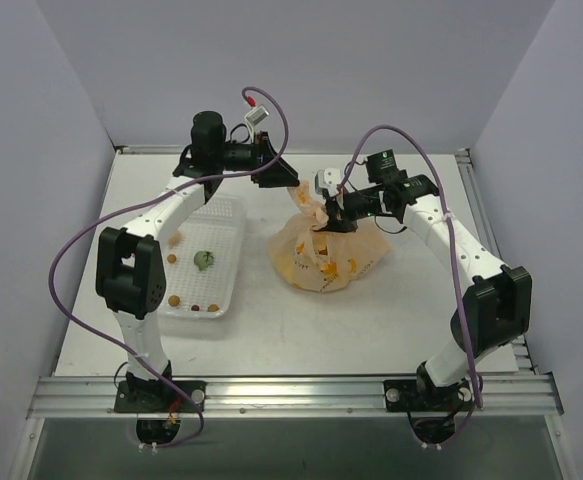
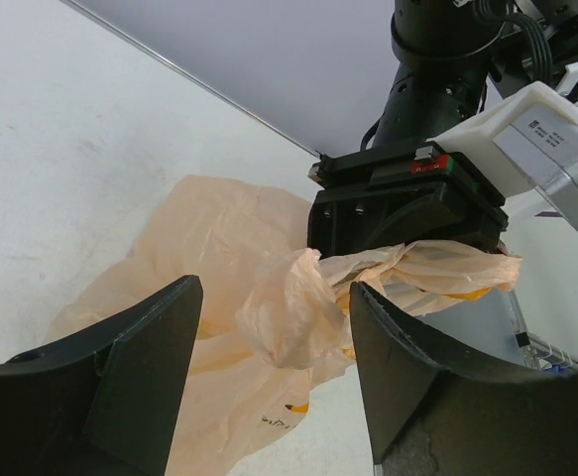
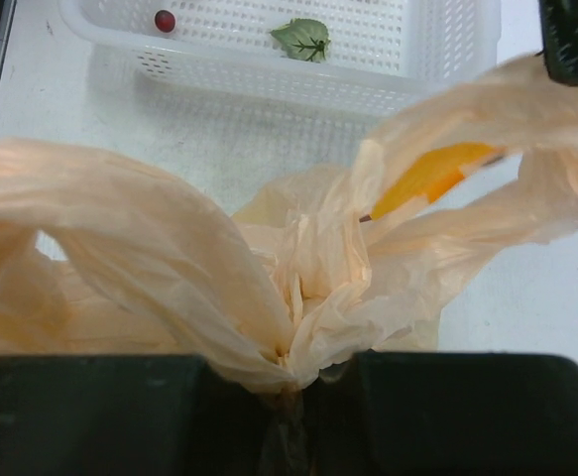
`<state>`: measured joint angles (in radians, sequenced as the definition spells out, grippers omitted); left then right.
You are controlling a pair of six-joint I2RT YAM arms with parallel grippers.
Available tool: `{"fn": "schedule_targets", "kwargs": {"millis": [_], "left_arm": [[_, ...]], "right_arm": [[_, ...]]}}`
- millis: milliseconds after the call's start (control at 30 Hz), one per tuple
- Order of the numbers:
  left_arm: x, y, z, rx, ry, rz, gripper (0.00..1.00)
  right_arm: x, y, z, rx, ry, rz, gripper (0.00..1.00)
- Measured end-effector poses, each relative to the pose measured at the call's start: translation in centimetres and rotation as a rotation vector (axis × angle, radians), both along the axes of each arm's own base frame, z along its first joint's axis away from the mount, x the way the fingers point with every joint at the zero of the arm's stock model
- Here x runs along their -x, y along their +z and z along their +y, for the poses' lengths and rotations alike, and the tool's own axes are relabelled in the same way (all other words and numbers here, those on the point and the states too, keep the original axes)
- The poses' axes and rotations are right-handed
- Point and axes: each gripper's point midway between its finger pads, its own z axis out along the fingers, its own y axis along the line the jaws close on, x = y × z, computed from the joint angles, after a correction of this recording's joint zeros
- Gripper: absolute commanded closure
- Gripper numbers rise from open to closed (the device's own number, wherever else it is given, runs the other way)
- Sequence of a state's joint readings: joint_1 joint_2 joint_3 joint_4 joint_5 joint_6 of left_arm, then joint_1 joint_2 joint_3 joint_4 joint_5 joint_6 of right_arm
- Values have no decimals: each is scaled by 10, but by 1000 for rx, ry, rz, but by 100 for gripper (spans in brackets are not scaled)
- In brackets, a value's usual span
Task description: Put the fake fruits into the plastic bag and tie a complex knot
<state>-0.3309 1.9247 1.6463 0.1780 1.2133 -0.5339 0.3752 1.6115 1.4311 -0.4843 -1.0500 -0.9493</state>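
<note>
Over the table [image 1: 301,330], the gathered top of the plastic bag [image 1: 321,258] is pinched in the closed right gripper [image 3: 289,369], the left gripper [image 2: 274,337] being held wide open beside it.

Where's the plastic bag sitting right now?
In the top view the plastic bag rests just right of the white mesh tray, near table centre; the right end effector pinches its gathered neck, with the open left end effector close by.
</note>
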Motion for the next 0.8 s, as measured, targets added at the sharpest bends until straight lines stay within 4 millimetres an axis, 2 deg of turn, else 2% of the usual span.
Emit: {"fn": "schedule_targets", "kwargs": {"millis": [267,567,700,800], "left_arm": [[4,10,0,14,-31,-2,29],[4,1,-1,-3,-42,-5,29],[-2,-11,-2,-39,-38,-8,37],[-1,-20,-1,-60,-47,9,49]], "right_arm": [[4,-9,-1,24,17,-9,100],[3,-9,-2,27,27,-25,100],[3,-9,-2,28,31,-31,100],[4,-10,-2,30,31,-29,100]]}}
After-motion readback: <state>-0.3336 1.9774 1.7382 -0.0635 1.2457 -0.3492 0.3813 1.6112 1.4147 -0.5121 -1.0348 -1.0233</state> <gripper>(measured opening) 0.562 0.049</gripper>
